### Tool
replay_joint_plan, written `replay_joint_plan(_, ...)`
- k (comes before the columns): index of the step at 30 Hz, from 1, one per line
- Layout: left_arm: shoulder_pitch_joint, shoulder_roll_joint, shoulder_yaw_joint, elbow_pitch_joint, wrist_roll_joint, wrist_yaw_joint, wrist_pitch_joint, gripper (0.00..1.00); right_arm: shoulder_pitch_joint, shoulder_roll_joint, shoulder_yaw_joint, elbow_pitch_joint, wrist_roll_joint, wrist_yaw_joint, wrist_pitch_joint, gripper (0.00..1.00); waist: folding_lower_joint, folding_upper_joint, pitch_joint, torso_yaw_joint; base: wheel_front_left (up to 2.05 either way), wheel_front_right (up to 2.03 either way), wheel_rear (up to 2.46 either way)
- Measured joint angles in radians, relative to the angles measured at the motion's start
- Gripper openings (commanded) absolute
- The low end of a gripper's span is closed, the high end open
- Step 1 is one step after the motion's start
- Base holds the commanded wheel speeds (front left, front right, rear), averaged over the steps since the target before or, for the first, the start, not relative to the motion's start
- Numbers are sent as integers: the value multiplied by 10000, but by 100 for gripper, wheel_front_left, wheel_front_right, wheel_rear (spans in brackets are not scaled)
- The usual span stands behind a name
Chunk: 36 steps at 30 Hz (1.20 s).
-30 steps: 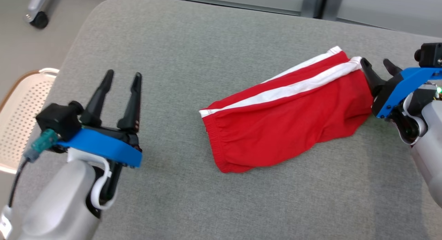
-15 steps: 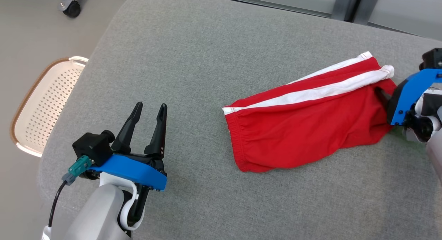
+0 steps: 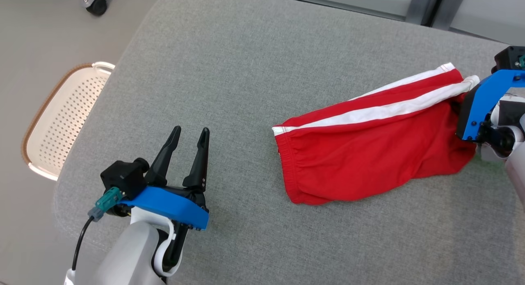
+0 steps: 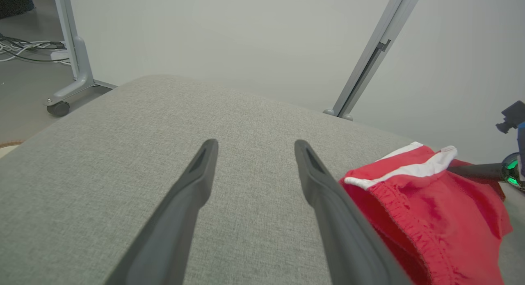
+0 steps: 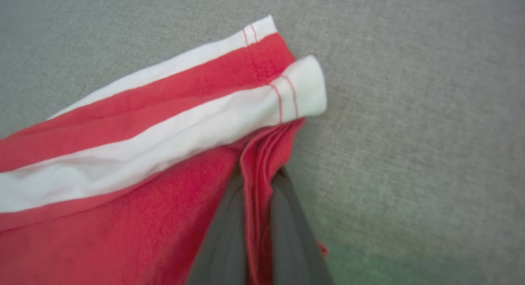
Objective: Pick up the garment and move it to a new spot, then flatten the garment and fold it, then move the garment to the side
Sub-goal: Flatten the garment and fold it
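RIGHT GRIPPER TAKES HOLD: We close our right gripper [image 5: 259, 176] on the red garment [image 3: 369, 153]. Its fingers [image 5: 223, 235], spread beside the striped leg hem a second ago, now pinch a fold of red cloth just under the white stripe. The garment lies on the right side of the grey surface [image 3: 246, 71], waistband toward the middle, not yet lifted. We judge this grip begins the pick-up. Our left gripper [image 3: 190, 133] hangs well apart, fingers spread and empty. The drift across the head view is our camera turning, not the garment moving.
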Motion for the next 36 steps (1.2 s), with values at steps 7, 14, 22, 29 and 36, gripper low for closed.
replay_joint_plan(7, 299, 58, 84, 161, 4, -2, -2, 100, 647, -6, -12, -748, 564, 4, -966, 0, -1, -1, -615, -254, 0, 0, 0)
replay_joint_plan(14, 888, 293, 610, -52, 295, -2, -2, 100, 1801, -134, 40, -1413, 1114, 4, -1772, 0, -3, -1, -1307, -965, 0, 0, 0)
replay_joint_plan(22, 1476, 267, 1095, -92, 993, 10, -2, 100, 2859, -151, -44, -1758, 1655, 4, -2268, 0, -3, -1, -1927, -1782, 0, 0, 0)
replay_joint_plan(29, 1994, 100, 1392, -150, 1576, 10, -2, 100, 4198, -305, -357, -2443, 2301, 4, -2780, 0, -4, -4, -2550, -2185, 0, 0, 0)
replay_joint_plan(36, 2187, -21, 1509, -151, 1743, 6, -2, 100, 4514, -422, -378, -2984, 1933, 4, -3327, 0, -3, -4, -2729, -2326, 0, 0, 0)
